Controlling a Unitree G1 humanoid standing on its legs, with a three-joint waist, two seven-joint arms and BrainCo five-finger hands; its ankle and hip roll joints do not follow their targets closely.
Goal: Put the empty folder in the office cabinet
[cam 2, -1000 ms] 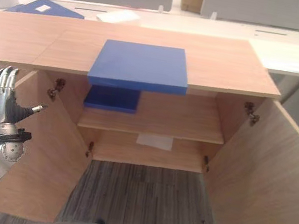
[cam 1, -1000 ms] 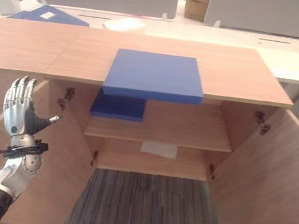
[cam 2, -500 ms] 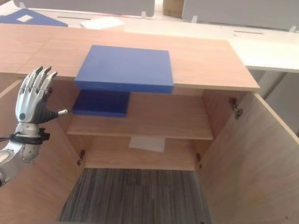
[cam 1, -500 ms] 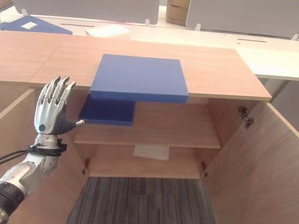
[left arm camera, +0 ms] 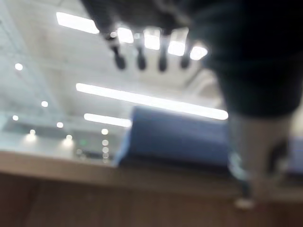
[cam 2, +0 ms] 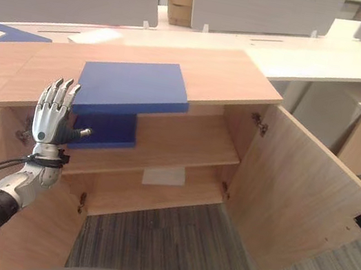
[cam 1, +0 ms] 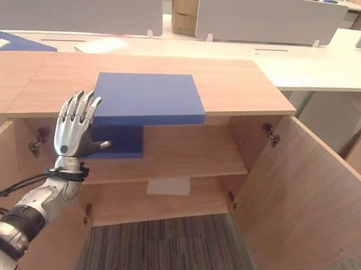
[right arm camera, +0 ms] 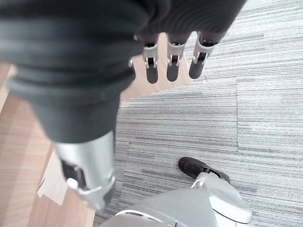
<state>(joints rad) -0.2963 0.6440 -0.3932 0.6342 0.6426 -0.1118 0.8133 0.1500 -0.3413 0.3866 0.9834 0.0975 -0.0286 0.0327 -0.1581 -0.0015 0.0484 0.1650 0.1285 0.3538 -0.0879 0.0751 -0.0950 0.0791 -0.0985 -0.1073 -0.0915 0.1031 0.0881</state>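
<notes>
Open office cabinet [cam 1: 183,156] with blue folder [cam 1: 149,96] on its top, front edge overhanging.

Eye views: left robot hand [cam 1: 75,132] raised upright before the cabinet's left side, fingers straight and spread, grasping nothing; second blue folder [cam 2: 103,131] on the upper shelf, white sheet [cam 1: 169,186] on the lower shelf; both doors swung open. Left wrist view: folder past straight fingers. Right wrist view: right robot hand [right arm camera: 170,52] over striped carpet [right arm camera: 199,123], fingers relaxed, empty.
</notes>
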